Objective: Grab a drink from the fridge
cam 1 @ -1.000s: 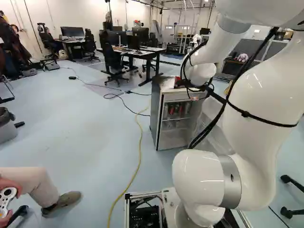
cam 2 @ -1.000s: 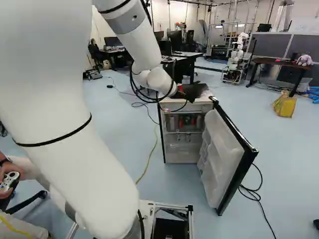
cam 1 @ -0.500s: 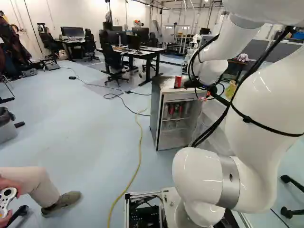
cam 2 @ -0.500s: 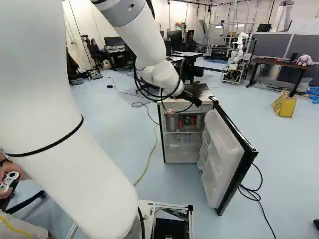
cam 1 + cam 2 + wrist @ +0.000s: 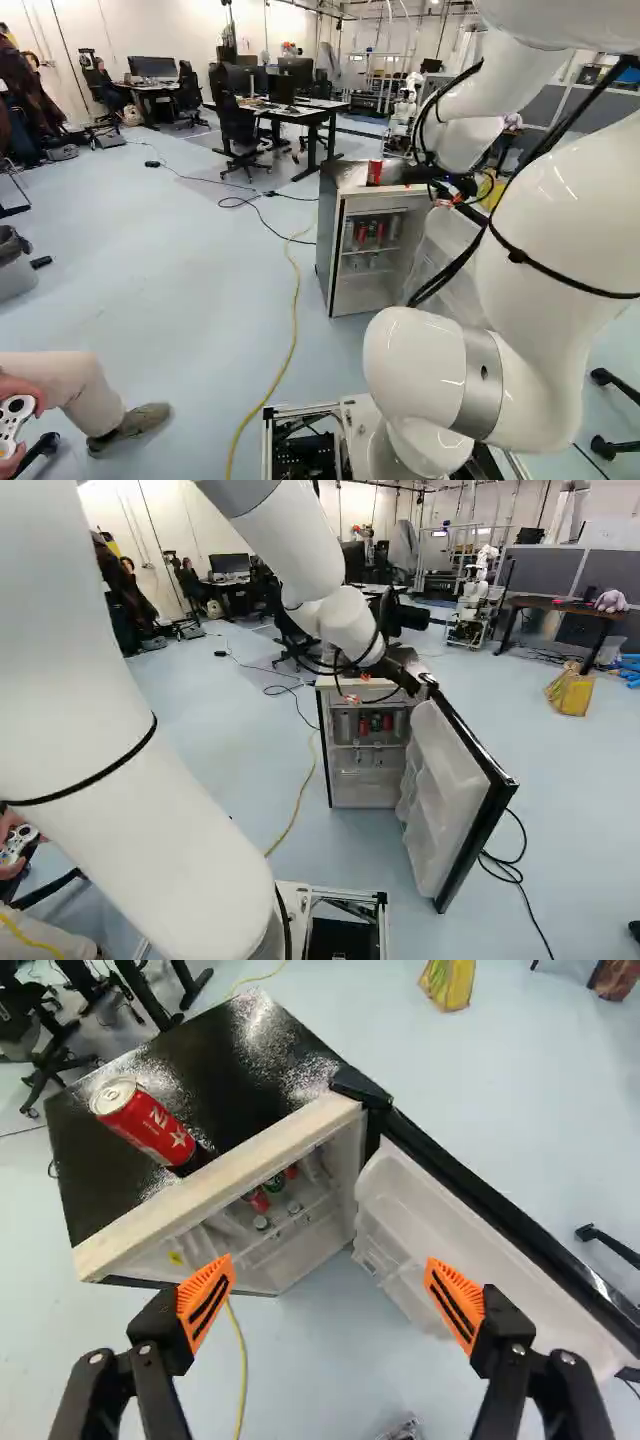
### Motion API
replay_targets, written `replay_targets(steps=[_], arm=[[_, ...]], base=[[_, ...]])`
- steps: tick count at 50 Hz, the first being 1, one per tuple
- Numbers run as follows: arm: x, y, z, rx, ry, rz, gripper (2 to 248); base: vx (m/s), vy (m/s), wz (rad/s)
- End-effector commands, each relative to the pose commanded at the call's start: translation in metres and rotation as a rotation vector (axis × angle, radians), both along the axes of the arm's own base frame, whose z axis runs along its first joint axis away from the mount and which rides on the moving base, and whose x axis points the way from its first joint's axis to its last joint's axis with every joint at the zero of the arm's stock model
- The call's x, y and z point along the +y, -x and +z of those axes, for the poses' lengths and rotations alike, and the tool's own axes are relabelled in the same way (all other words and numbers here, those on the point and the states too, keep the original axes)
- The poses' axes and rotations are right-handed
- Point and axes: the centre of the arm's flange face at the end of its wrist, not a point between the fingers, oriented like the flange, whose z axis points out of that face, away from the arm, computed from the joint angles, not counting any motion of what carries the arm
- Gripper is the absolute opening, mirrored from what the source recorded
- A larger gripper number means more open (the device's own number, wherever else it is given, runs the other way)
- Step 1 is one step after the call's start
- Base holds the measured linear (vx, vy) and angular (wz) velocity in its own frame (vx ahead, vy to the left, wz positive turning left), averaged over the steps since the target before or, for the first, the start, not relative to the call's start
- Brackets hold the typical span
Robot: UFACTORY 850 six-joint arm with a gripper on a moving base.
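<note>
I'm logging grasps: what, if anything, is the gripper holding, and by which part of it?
The gripper holds nothing: its jaws stand wide open, and the red can stands on top of the fridge.

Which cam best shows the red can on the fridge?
Wrist view: the red can shows large, lid and side both visible. Left base view has it small, upright on the fridge top. Right base view: can't make it out; the arm crosses in front there.

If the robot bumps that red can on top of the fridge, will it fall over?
It might: the red can stands upright and looks narrow for its height. Once down, its round sides would probably let it roll. Its smooth, shiny surface could be slippery too.
</note>
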Motion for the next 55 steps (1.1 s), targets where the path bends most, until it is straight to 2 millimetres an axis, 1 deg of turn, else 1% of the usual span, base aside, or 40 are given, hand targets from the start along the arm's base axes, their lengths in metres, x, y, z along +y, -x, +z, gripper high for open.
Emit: replay_targets(steps=[9, 15, 40, 55], arm=[[-0.013, 0.002, 0.010, -0.018, 0.010, -0.027, 247], [-0.023, 0.003, 0.013, -0.023, 0.013, -0.046, 247], [-0.066, 0.001, 0.014, -0.025, 0.015, -0.120, 247], [-0.091, 0.004, 0.013, -0.020, -0.014, -0.179, 247]], base=[[0.000, 0.000, 0.000], [0.000, 0.000, 0.000], [0.000, 0.000, 0.000], [0.000, 0.000, 0.000]])
